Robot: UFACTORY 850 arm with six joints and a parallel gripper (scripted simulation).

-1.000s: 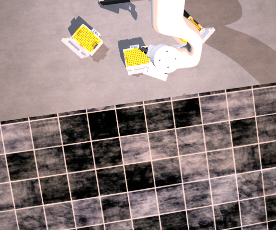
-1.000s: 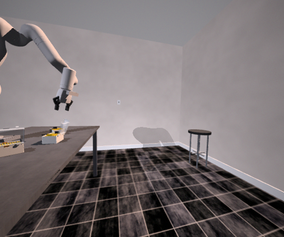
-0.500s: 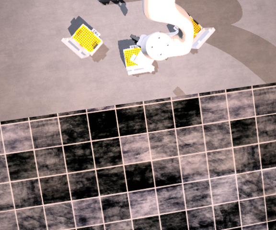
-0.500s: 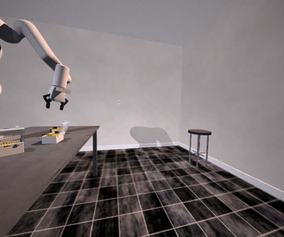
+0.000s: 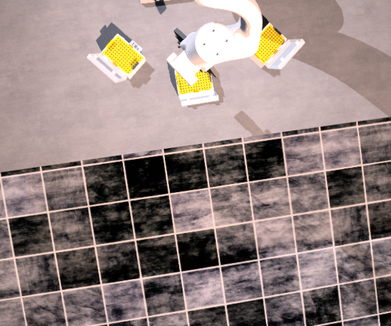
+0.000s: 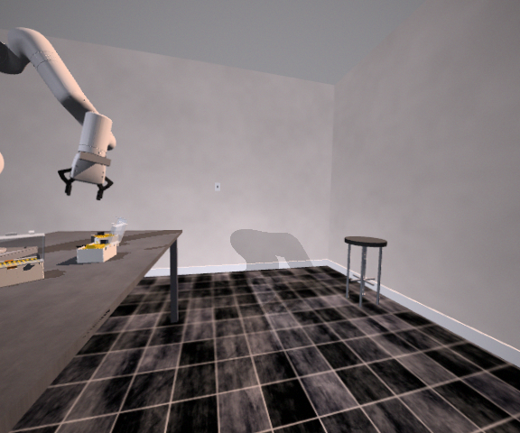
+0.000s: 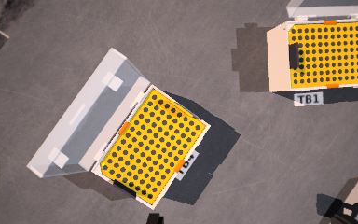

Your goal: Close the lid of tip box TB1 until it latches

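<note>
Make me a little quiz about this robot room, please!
1. True or false: the pincer is shut.
2. How many boxes on the bench stand open?
3. Which stands on the floor by the wall? A) a stool B) a bucket C) a ladder

Key: 1 false, it is open and empty; 2 three; 3 A.

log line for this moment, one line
end effector: open, empty, above bench | TB1 box: lid open, untouched | other two lids: open
</note>
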